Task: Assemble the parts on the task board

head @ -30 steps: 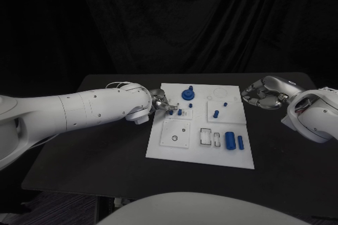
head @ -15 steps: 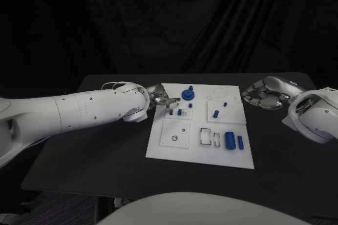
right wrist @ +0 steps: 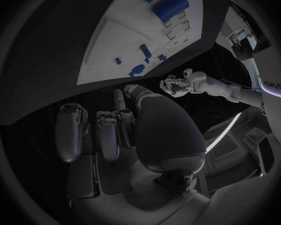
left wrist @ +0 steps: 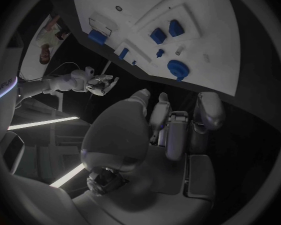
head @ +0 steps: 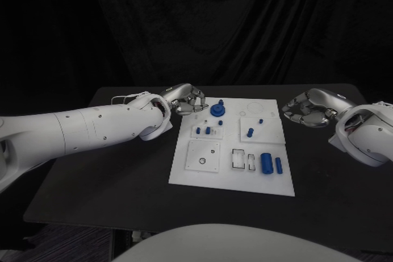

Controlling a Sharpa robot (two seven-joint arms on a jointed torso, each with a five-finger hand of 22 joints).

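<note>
The white task board (head: 184, 174) lies in the middle of the table. A round blue knob (head: 218, 109) stands near its far edge, with small blue pegs (head: 208, 130) on the two upper plates and two blue cylinders (head: 267, 162) at the lower right. My left hand (head: 187, 100) hovers off the board's far left corner, beside the knob, fingers curled with nothing visible in them (left wrist: 172, 125). To the right of the board my right hand (head: 307, 109) hangs with its fingers curled in, holding nothing (right wrist: 109, 130).
The black table (head: 107, 177) spreads wide on the left of the board and narrower on the right. A square plate with a small hole (head: 204, 156) and a slotted block (head: 240, 158) sit on the board's near half.
My left hand has drawn back from the small pegs on the upper left plate towards the board's far left corner. The right hand has stayed put.
</note>
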